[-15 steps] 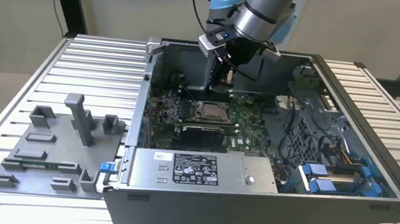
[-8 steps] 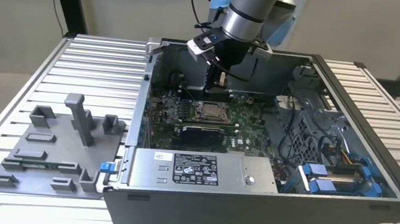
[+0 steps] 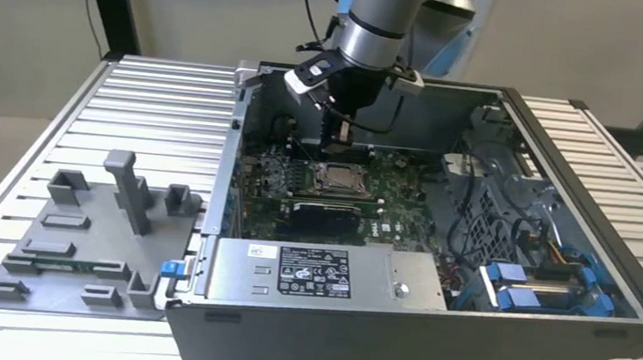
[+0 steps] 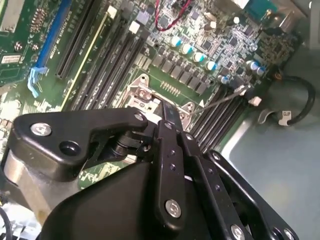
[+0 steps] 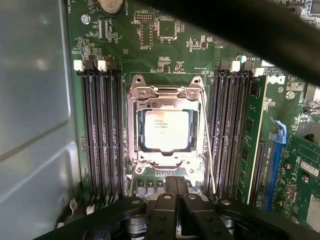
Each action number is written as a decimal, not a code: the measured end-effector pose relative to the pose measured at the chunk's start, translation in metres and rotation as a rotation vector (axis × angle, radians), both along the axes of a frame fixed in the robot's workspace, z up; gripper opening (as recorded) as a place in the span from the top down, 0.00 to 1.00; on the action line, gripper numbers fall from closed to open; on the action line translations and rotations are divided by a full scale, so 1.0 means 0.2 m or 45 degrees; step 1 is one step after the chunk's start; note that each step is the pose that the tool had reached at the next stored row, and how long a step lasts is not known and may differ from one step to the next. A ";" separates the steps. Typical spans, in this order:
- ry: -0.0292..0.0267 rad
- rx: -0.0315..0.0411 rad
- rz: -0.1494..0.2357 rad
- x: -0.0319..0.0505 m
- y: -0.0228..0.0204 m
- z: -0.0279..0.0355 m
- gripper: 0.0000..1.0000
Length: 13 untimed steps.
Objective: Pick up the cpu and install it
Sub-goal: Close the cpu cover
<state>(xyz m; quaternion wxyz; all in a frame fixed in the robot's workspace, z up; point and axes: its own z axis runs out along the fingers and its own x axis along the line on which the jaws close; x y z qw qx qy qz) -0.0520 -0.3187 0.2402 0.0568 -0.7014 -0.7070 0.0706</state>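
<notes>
over on the exterior view's left of the socket [image 3: 335, 179], well outside the computer case [image 3: 221, 223], there's the grey tray [image 3: 79, 245] with its plastic blocks standing up. moving toward the socket now: nearer the camera than it lies the silver power-supply box [image 3: 325, 273], carrying a big dark printed label and a small white sticker, print too fine to make out. and here's the socket itself on the green motherboard [image 3: 262, 183], and the cpu [image 5: 166, 130] is in it, silvery top up, flat, framed by the metal socket plate [image 5: 135, 125]. there is small dark printing on the chip's lid, not legible. a thin wire lever [image 5: 207, 145] runs along one side of the socket plate. black memory slots [image 5: 102, 130] flank the socket on both sides, one holding a green memory module.

the gripper [image 3: 334, 141] hangs straight above the socket, clear of the cpu, not touching it. in the first wrist view its fingers [image 5: 170, 184] sit pressed together side by side, nothing between them; the second wrist view shows the gripper drawn in narrow over the socket.

on to the exterior view's right of the socket: loose cables, a small white printed tag [image 4: 286, 114] on a black cable, and blue drive brackets [image 3: 524, 283] at the case's corner.
</notes>
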 end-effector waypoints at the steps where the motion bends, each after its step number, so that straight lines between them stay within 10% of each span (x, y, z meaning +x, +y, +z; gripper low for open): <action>1: -0.0034 -0.0004 0.002 -0.001 0.000 0.000 1.00; 6: -0.0386 -0.0001 0.026 -0.005 0.000 0.001 1.00; 13: -0.0618 0.0001 0.057 -0.008 0.000 0.019 1.00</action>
